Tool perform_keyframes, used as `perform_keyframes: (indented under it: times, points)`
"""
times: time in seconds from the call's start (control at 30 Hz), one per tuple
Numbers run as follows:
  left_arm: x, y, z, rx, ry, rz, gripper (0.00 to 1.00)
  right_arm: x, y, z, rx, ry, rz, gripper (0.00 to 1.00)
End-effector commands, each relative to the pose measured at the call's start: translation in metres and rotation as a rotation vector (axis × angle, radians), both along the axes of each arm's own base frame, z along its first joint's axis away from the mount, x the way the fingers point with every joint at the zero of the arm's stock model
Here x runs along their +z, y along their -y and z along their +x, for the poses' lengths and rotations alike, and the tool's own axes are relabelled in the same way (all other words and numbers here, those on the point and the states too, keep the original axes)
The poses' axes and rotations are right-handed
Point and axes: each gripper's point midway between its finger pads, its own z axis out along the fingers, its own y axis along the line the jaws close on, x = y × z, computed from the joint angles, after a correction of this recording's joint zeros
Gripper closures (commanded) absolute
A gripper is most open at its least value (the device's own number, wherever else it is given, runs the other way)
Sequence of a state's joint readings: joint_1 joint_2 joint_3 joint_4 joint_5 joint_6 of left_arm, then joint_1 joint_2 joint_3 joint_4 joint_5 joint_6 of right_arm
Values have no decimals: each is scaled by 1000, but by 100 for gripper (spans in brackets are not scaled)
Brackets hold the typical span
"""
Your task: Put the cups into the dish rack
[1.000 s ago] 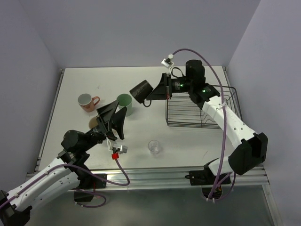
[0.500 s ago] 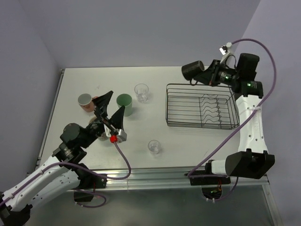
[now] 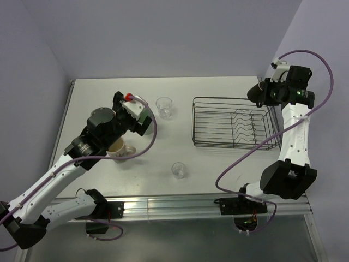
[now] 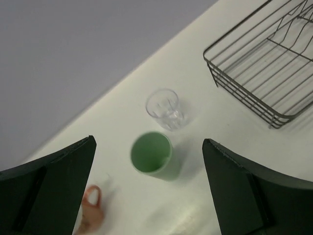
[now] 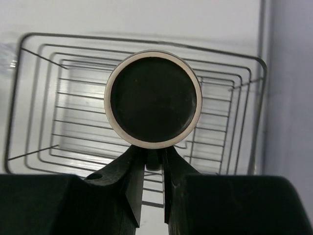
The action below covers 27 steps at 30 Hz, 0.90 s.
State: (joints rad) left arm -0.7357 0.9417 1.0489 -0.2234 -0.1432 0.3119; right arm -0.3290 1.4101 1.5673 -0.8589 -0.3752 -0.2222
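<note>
In the right wrist view my right gripper is shut on the handle of the small dark brown cup, its round end facing the camera above the dish rack. From the top view that cup hangs at the right gripper over the far right corner of the black wire dish rack. My left gripper is wide open and empty above the green tumbler, with a clear glass just beyond. A pinkish mug's handle shows by the left finger.
From above, the left gripper covers most of the green tumbler. A cream mug stands under the left arm. One clear glass is beside the rack, another nearer the front edge. Walls close in at the back and right.
The right arm carried the dark brown cup from left of the rack to over its far right corner. The left gripper opened wider and swung over the green tumbler, uncovering the cream mug.
</note>
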Motion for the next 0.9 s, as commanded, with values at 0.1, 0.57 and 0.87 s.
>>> perform_keyframes:
  times: [0.1,0.57,0.87]
  points:
    - [-30,12,-8,24,-443,-256,1,-18,50,17,-145,-20,-173,100]
    - [-28,20,4,16,-618,-394,1,-82,81,39,-218,-89,-229,100]
    - [-16,18,23,37,-661,-457,1,-104,88,37,-253,-92,-235,100]
